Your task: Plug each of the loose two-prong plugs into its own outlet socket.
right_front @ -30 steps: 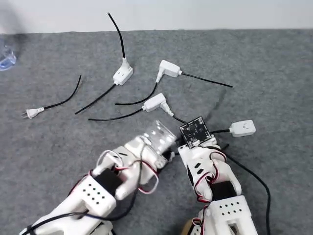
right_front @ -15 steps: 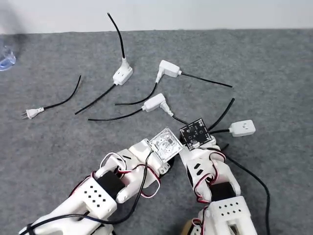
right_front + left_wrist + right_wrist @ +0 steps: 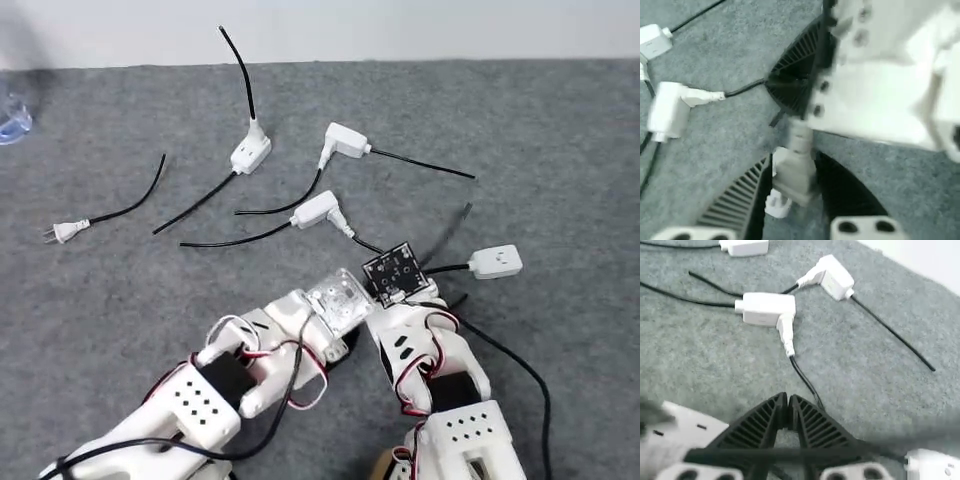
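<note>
My left gripper (image 3: 792,162) is opening around a white plug body (image 3: 792,175), its black fingers on either side of it. Right in front, my right gripper (image 3: 785,107) is shut on the thin black cable (image 3: 742,90) of that plug. In the right wrist view its fingertips (image 3: 788,399) meet with a cable (image 3: 805,380) running in under them. From above, both arms' wrists (image 3: 365,290) meet at centre bottom. A white outlet socket (image 3: 315,210) lies just beyond them. A loose two-prong plug (image 3: 65,232) lies far left.
Three more white sockets lie on the grey mat: one at the back (image 3: 250,152), one back centre (image 3: 345,140), one to the right (image 3: 497,261). Black cables trail from them across the mat. A loose cable end (image 3: 466,208) sticks up near the right socket.
The left arm's wrist has swung right and closer to the right arm's wrist. A black cable end near the right socket rose into view, then dropped slightly.
</note>
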Controlling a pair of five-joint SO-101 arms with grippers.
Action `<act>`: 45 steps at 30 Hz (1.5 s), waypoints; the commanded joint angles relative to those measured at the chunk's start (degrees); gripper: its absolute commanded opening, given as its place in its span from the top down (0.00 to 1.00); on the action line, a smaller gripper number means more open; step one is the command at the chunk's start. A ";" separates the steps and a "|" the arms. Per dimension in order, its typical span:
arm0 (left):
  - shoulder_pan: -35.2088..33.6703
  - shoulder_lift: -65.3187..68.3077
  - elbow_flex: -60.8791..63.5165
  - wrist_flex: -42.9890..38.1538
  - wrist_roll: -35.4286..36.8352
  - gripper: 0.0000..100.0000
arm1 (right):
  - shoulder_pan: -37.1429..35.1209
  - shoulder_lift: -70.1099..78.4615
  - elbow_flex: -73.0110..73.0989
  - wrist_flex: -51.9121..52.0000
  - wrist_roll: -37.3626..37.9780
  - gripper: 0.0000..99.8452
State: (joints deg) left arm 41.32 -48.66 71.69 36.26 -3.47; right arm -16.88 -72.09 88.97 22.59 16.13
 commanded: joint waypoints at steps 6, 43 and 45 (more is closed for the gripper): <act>2.64 -0.88 0.31 1.14 -0.97 0.87 | 1.01 -0.92 -4.48 -0.13 0.44 0.99; -4.31 -0.97 1.36 3.25 -14.95 0.99 | 7.87 -0.92 -7.56 4.09 -4.31 0.92; -6.59 -0.97 1.89 1.14 -14.77 0.99 | 5.93 -0.92 -11.60 11.74 -7.21 0.85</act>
State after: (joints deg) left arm 37.54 -48.75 73.45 40.92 -17.19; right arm -9.32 -72.35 85.10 25.93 12.70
